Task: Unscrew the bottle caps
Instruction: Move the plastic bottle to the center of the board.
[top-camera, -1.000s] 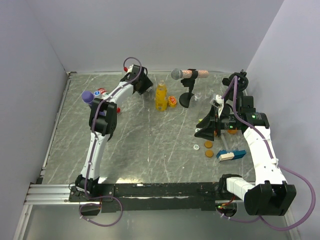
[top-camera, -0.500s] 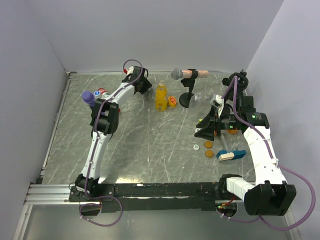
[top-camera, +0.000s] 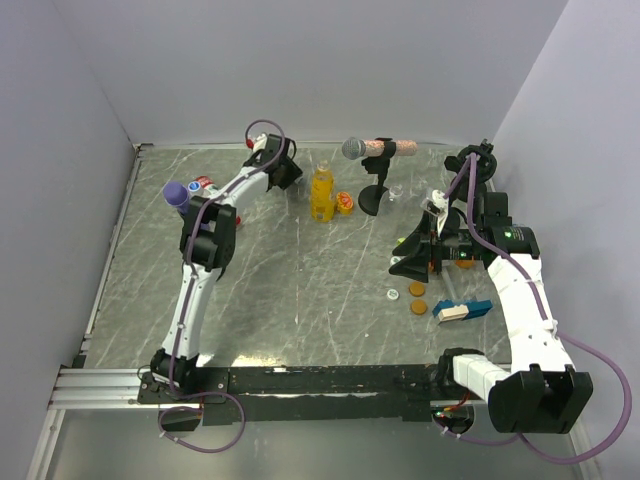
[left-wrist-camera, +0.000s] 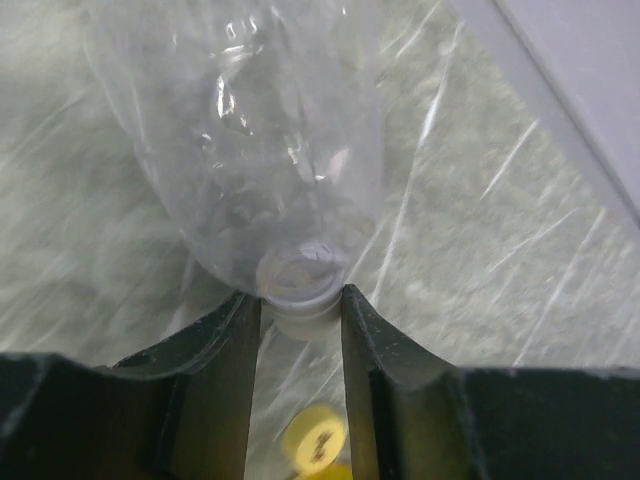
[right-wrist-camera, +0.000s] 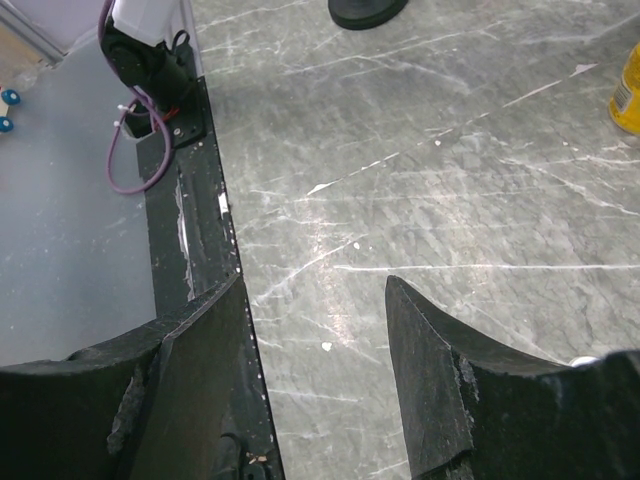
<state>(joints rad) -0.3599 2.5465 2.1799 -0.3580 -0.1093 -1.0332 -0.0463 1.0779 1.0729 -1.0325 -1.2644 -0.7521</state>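
Note:
In the left wrist view a clear bottle (left-wrist-camera: 270, 140) lies with its neck toward me. Its pale cap (left-wrist-camera: 297, 288) sits between my left gripper's fingers, and both fingers touch it. In the top view my left gripper (top-camera: 283, 167) is at the far back of the table, left of the yellow-orange juice bottle (top-camera: 321, 195). A round orange thing (top-camera: 344, 203) lies beside the juice bottle. My right gripper (right-wrist-camera: 315, 300) is open over bare table, with nothing between its fingers. It hangs at the right (top-camera: 410, 256).
A microphone on a black stand (top-camera: 375, 150) stands at the back centre. Bottles (top-camera: 188, 190) lie at the back left. Two brown discs (top-camera: 417, 297), a white ring (top-camera: 393, 295) and a blue-white block (top-camera: 460, 310) lie near the right arm.
The left gripper's jaws have closed in on the clear bottle's cap and the arm has shifted slightly at the back. The right arm has stayed put.

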